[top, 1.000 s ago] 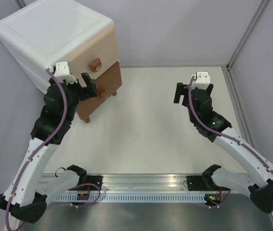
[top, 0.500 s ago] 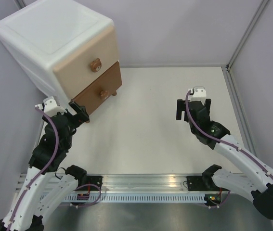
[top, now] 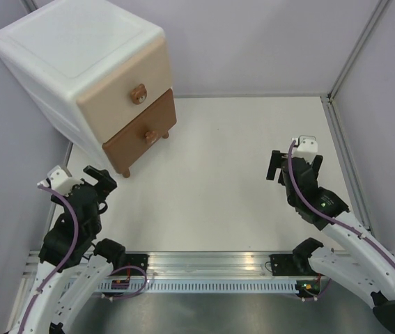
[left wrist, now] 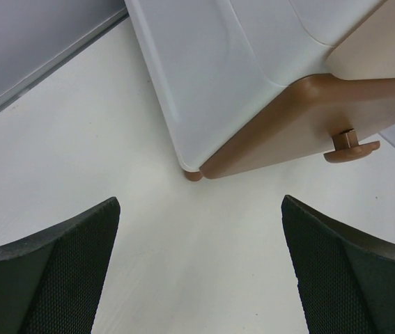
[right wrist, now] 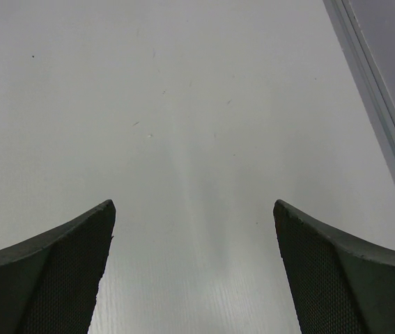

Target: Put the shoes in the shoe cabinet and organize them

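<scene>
Standing in the far-left corner of the white table [top: 218,174]: shoe cabinet [top: 79,76] | grey walls [top: 267,42] on three sides | left gripper [top: 97,181] near left edge, jaws apart | right gripper [top: 275,167] near right edge, jaws apart

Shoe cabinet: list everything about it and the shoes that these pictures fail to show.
1. All views: no shoes appear. The cabinet has its beige drawer and brown drawer shut, so the contents are hidden.
2. Top view: the cabinet's far sides face away from the camera.
3. Left wrist view: the frame edge cuts off all but the cabinet's lower corner.
4. Right wrist view: bare table shows; the cabinet is out of frame.
</scene>
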You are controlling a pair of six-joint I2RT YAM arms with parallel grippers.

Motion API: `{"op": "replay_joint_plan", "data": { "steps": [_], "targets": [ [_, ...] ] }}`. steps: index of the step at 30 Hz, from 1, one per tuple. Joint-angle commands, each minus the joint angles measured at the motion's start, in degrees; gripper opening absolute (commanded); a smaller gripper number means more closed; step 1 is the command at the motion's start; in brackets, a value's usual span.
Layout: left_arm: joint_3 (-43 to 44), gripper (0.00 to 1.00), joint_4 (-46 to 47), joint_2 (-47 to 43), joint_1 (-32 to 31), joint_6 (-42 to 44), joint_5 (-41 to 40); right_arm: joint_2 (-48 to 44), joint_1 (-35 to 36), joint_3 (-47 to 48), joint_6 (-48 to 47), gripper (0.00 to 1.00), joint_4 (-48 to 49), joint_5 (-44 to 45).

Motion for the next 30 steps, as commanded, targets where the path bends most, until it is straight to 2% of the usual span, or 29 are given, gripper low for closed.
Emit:
{"op": "replay_joint_plan", "data": {
  "steps": [1, 10, 30],
  "targets": [
    [-0.81, 1.00, -2.22, -0.36, 0.19, -3.85, -2.68, -0.08, -0.16, -0.29, 2.01, 0.98, -1.67, 2.55],
    [-1.07, 1.00, -9.25, -1.68, 0.19, -11.67, -6.29, 1.15, -0.16, -0.02, 1.66, 0.98, -0.71, 2.81],
    [-1.69, 1.00, -11.10, -2.73, 0.11, -14.83, -7.34, 3.17, -0.16, 0.42, 0.43, 0.98, 1.93, 2.37]
  ]
}}
